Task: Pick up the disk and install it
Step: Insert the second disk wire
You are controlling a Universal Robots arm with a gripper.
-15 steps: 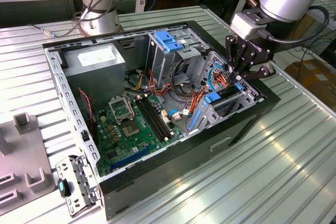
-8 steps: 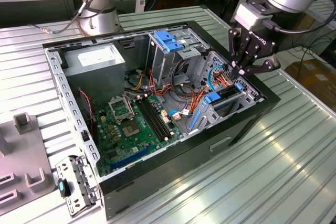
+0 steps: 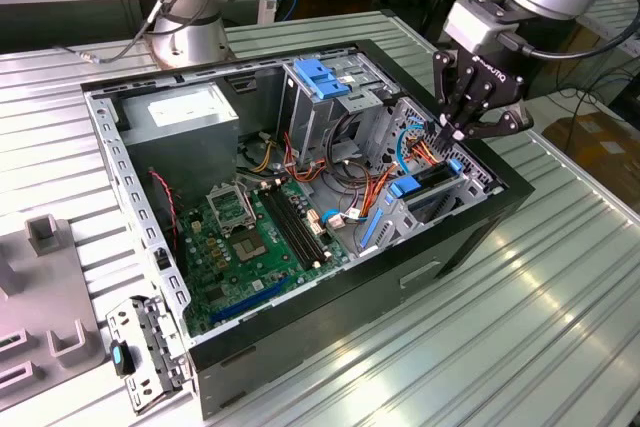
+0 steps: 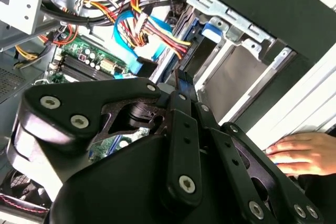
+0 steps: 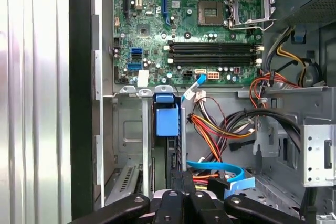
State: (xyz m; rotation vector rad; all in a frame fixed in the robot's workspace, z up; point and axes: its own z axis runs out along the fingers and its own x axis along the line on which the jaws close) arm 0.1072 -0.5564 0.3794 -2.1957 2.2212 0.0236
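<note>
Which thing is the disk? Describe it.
In the open computer case, look at the corner on the exterior view's right, under the gripper. The disk is the dark slab between bright blue rails, lower than the light-blue latch on the tall cage.

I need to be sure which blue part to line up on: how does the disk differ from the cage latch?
The disk is a dark slab with blue rails along its sides; the latch is one wide light-blue piece. The disk sits in the bay by the case wall, right under the gripper; the latch tops the tall grey cage, away from the gripper. Both carry blue plastic.
</note>
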